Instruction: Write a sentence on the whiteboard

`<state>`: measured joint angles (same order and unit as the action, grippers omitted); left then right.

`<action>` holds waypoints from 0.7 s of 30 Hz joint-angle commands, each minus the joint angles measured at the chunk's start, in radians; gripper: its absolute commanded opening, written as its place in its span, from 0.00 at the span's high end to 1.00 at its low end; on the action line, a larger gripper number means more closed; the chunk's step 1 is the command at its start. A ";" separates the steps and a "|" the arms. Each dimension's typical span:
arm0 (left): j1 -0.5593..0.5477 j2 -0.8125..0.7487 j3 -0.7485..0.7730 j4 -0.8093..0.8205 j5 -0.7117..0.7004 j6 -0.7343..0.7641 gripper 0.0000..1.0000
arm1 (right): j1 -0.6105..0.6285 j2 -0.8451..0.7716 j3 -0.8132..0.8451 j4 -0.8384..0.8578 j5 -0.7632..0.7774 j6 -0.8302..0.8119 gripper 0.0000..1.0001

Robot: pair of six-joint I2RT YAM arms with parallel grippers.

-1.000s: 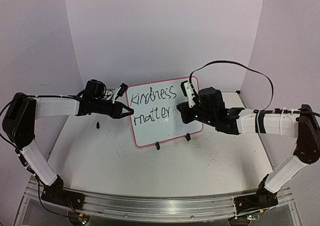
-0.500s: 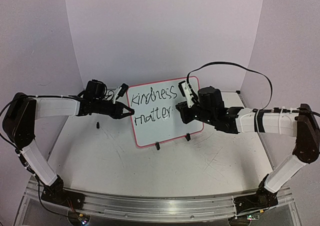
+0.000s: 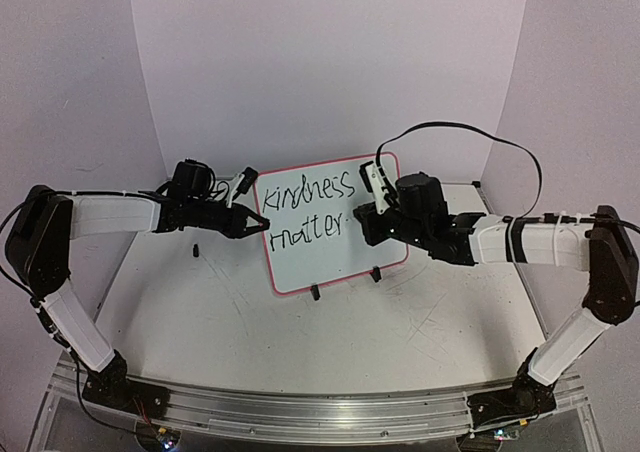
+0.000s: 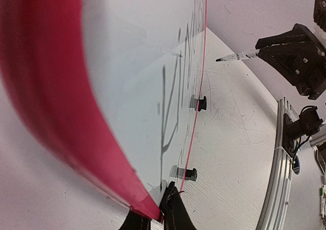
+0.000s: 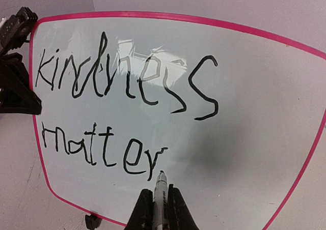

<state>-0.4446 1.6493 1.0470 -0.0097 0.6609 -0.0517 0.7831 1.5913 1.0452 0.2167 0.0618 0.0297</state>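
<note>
The whiteboard [image 3: 330, 222] with a pink rim stands tilted on two black clip feet mid-table. It also fills the right wrist view [image 5: 244, 118] and shows edge-on in the left wrist view [image 4: 137, 77]. The sentence [image 5: 127, 82] reads "Kindness" on one line and "matter" [image 5: 102, 148] below. My left gripper [image 3: 262, 223] is shut on the board's left edge; it shows at the bottom of the left wrist view [image 4: 162, 214]. My right gripper [image 5: 160, 209] is shut on a white marker [image 5: 161, 194], whose tip is just right of the "r". The marker also shows in the left wrist view [image 4: 239, 56].
A small black object [image 3: 197, 249] lies on the table under the left arm. The scratched grey tabletop [image 3: 330, 342] spreads in front of the board. An aluminium rail [image 3: 320, 412] runs along the near edge. Purple walls close in the back and sides.
The right arm has shifted slightly; an "r" still ends the second line. The left gripper and the board have stayed in place.
</note>
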 commanded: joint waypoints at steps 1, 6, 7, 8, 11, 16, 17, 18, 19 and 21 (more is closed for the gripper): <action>0.011 0.003 0.017 -0.020 -0.259 0.102 1.00 | -0.005 0.025 0.045 0.032 -0.001 0.013 1.00; 0.011 0.004 0.018 -0.022 -0.258 0.102 1.00 | -0.011 0.017 0.030 0.041 0.029 0.020 1.00; 0.010 0.004 0.019 -0.023 -0.258 0.103 1.00 | -0.016 0.015 0.026 0.043 0.023 0.023 1.00; 0.010 0.004 0.021 -0.025 -0.257 0.104 1.00 | -0.018 0.014 0.023 0.046 0.021 0.026 1.00; 0.010 0.005 0.021 -0.026 -0.258 0.104 1.00 | -0.018 0.013 0.018 0.053 0.019 0.036 1.00; 0.008 0.005 0.021 -0.026 -0.260 0.105 1.00 | -0.019 0.023 0.025 0.067 0.023 0.045 1.00; 0.009 0.005 0.021 -0.026 -0.259 0.105 1.00 | -0.019 0.027 0.032 0.068 0.016 0.047 1.00; 0.009 0.006 0.021 -0.026 -0.260 0.105 1.00 | -0.019 0.034 0.038 0.067 0.012 0.050 1.00; 0.008 0.006 0.023 -0.027 -0.259 0.105 1.00 | -0.019 0.040 0.041 0.067 0.015 0.048 1.00; 0.008 0.005 0.022 -0.028 -0.259 0.106 1.00 | -0.019 0.044 0.045 0.069 0.039 0.046 1.00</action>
<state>-0.4473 1.6493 1.0470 -0.0101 0.6545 -0.0502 0.7681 1.6146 1.0498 0.2445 0.0668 0.0606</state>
